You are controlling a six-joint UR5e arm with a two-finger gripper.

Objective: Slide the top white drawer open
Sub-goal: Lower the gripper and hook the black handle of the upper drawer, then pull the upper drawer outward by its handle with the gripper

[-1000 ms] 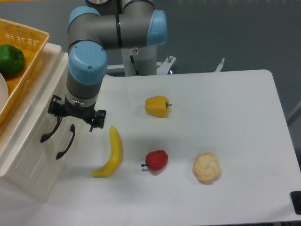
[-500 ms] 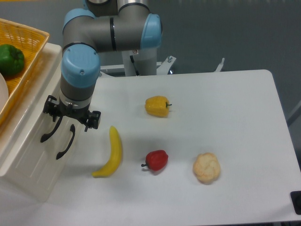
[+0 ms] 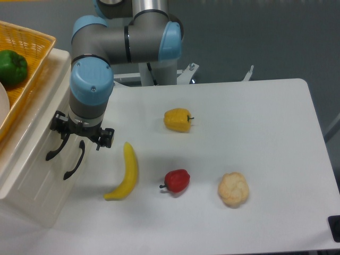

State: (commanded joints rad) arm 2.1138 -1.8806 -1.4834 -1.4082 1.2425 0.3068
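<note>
Atop the cabinet, yellow basket with green pepper; gripper at top white drawer handle, open.

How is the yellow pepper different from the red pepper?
The yellow pepper is yellow; the red pepper is red. The yellow one lies farther back on the table, with its stem pointing right; the red one lies nearer the front, beside the banana, stem pointing left. Both lie on their sides, untouched.

The arm folds down at left, its hand pointing downward, fingers spread open.
</note>
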